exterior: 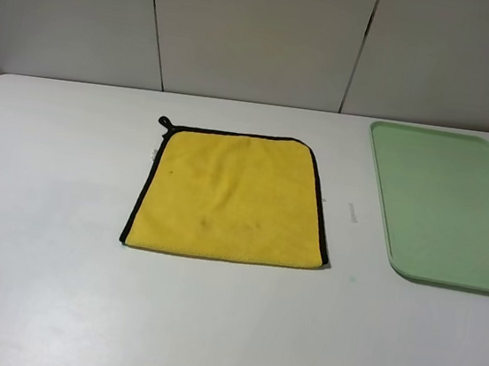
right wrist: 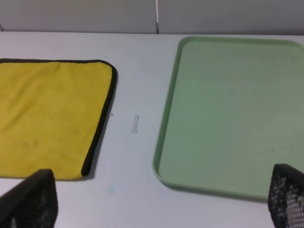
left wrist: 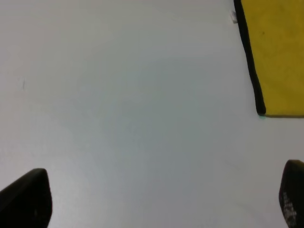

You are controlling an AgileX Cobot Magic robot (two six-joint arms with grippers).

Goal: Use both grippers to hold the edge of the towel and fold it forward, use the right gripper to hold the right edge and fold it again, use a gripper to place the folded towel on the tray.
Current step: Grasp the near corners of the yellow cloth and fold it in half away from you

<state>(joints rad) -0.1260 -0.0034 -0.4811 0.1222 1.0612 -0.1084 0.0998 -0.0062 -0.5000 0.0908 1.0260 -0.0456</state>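
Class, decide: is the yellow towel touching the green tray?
Apart. The exterior high view shows a strip of bare white table between the towel and the tray; the right wrist view agrees.

Of the left gripper (left wrist: 159,202), only two fingertips (left wrist: 26,199) show: matt black, blunt, with rounded ends. One of them carries faint pale speckling on its inner face. The right gripper (right wrist: 159,199) has fingertips (right wrist: 33,199) of the same black, each covered with a fine grid-like texture of small dots across the pad face.
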